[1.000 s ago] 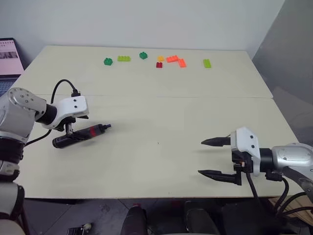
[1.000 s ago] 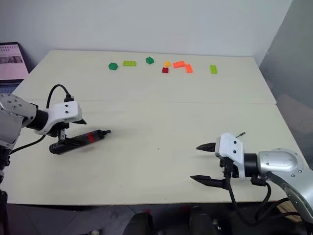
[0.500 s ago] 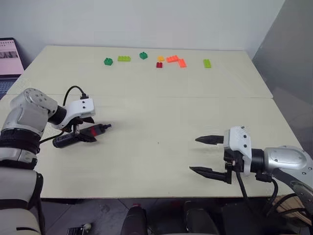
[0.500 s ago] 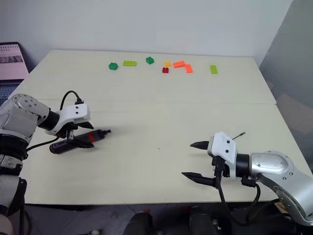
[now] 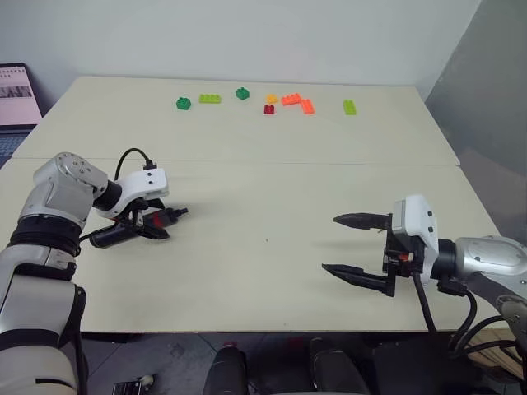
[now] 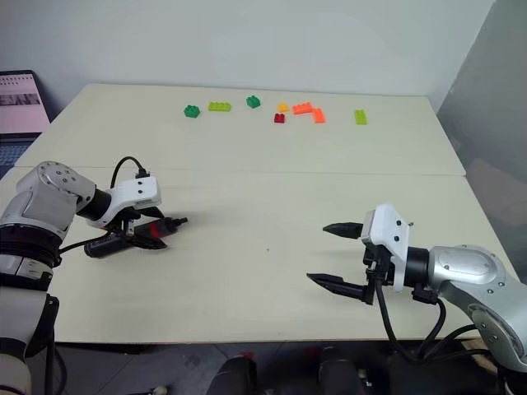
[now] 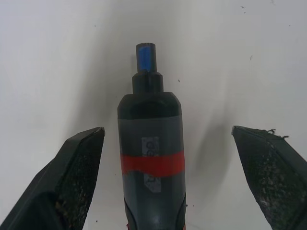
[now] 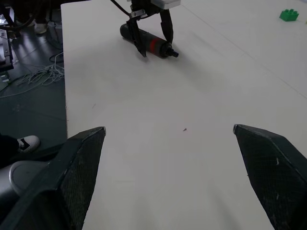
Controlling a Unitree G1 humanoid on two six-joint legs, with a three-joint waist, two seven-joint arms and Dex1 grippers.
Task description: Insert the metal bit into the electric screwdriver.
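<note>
The electric screwdriver (image 7: 151, 158) looks matt, probably plastic — on a smooth, pale table (image 5: 272, 206).

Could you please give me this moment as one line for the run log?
left end effector: open, straddling electric screwdriver, not gripping | screwdriver: lying on table | right end effector: open, empty | insertion: not started

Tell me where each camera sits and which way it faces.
Left eye and right eye views: on the head, looking forward and down over the cream table; both arms show, and the pen-shaped black-and-grey electric screwdriver with a red band.
Left wrist view: on the left wrist, looking down along the open left gripper, whose fingers stand either side of the screwdriver.
Right wrist view: on the right wrist, looking across the table past the open right gripper.
Shared: the right wrist view also shows the left gripper over the screwdriver.
</note>
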